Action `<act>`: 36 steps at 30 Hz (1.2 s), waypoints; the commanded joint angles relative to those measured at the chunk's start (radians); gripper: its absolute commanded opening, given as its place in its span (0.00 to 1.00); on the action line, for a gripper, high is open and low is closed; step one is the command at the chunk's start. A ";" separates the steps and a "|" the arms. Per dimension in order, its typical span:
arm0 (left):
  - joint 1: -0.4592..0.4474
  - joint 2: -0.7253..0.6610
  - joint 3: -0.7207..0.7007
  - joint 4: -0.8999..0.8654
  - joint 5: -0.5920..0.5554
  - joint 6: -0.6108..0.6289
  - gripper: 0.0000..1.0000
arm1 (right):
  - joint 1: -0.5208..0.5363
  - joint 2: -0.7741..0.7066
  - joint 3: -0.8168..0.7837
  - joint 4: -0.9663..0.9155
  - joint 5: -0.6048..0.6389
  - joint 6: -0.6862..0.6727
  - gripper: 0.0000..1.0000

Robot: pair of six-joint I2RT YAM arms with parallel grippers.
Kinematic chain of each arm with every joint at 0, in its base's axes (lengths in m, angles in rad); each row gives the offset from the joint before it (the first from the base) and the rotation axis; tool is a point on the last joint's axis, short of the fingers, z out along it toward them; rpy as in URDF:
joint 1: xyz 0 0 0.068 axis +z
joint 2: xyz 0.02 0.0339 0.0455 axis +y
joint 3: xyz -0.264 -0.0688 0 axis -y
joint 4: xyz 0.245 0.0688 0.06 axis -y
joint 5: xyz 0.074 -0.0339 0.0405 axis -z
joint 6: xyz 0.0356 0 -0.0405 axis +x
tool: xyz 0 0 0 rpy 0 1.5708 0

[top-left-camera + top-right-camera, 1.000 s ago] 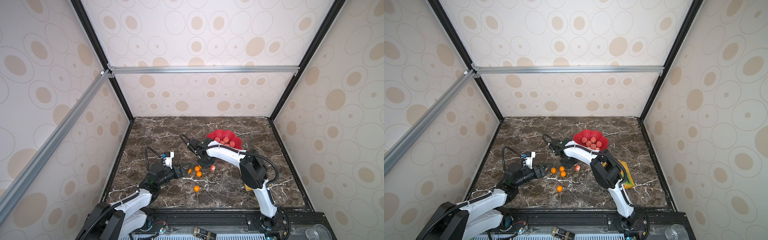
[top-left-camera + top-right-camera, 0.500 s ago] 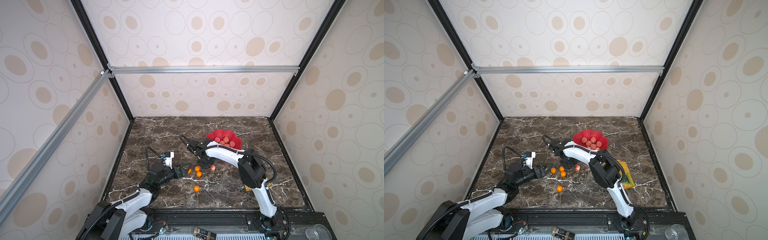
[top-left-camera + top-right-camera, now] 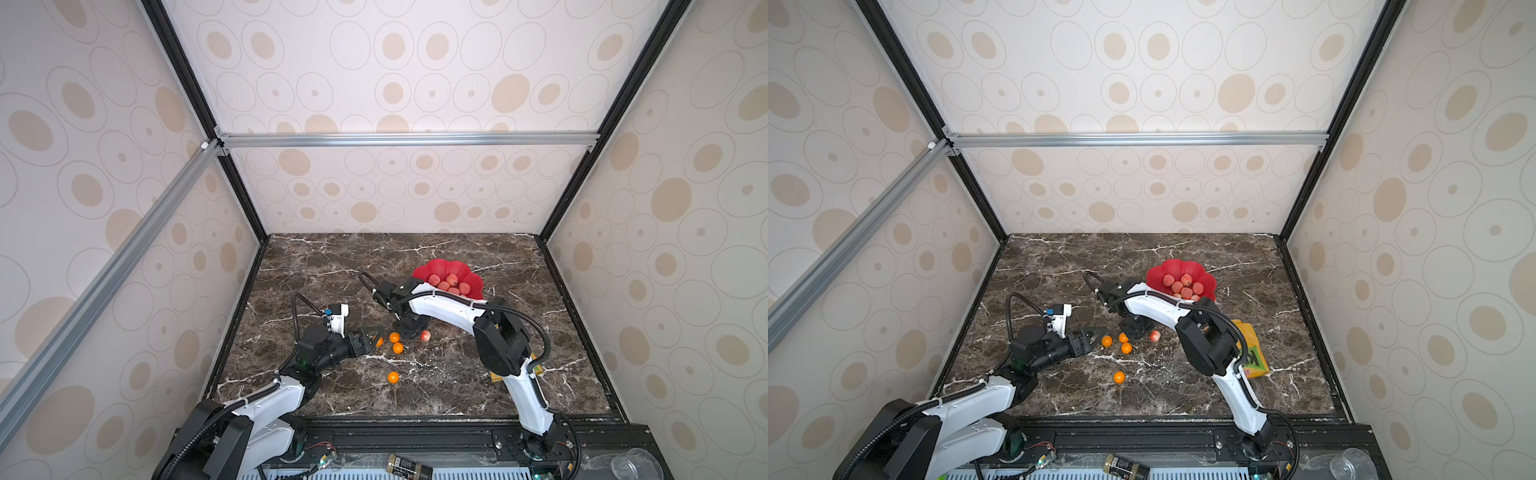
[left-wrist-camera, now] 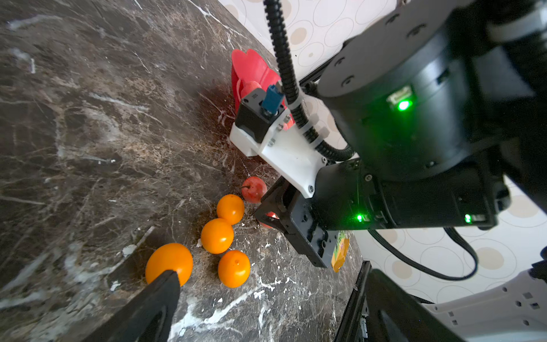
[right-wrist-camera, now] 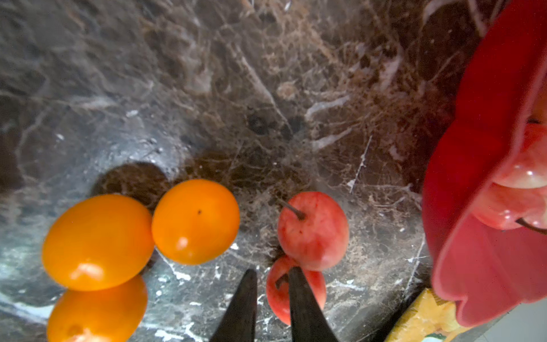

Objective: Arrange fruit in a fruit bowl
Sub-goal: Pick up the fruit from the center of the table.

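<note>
The red scalloped fruit bowl (image 3: 428, 268) (image 3: 1158, 272) holds several pink fruits (image 3: 451, 282). On the marble, orange fruits (image 3: 394, 337) (image 3: 1126, 348) lie in a cluster, with one (image 3: 392, 377) lying nearer the front edge. My left gripper (image 3: 374, 340) (image 4: 272, 302) is wide open and low, one fingertip (image 4: 165, 284) against an orange fruit (image 4: 168, 263). My right gripper (image 3: 409, 330) (image 5: 273, 274) points down beside a pink fruit (image 3: 424, 336) (image 5: 313, 231). Its jaws stand a narrow gap apart, with one fingertip (image 5: 297, 284) lying over a second pink fruit (image 5: 278, 293).
A yellow-green snack bag (image 3: 1252, 353) (image 5: 423, 319) lies under the right arm's elbow, right of the fruit. The bowl's rim (image 5: 473, 177) is close beside the right gripper. Patterned walls enclose the marble on three sides, and a black rail (image 3: 415, 424) runs along the front.
The right arm's elbow has drifted slightly left. The loose fruit and the left gripper have stayed where they were.
</note>
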 commanded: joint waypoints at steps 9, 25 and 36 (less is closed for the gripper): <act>0.007 -0.002 0.024 0.041 0.015 -0.002 0.99 | 0.011 0.025 0.015 -0.041 0.001 -0.012 0.21; 0.006 0.002 0.024 0.044 0.022 0.001 0.99 | 0.011 0.035 0.022 -0.055 0.009 -0.012 0.17; 0.007 -0.002 0.023 0.045 0.020 0.000 0.99 | 0.011 0.039 0.028 -0.056 0.015 -0.011 0.10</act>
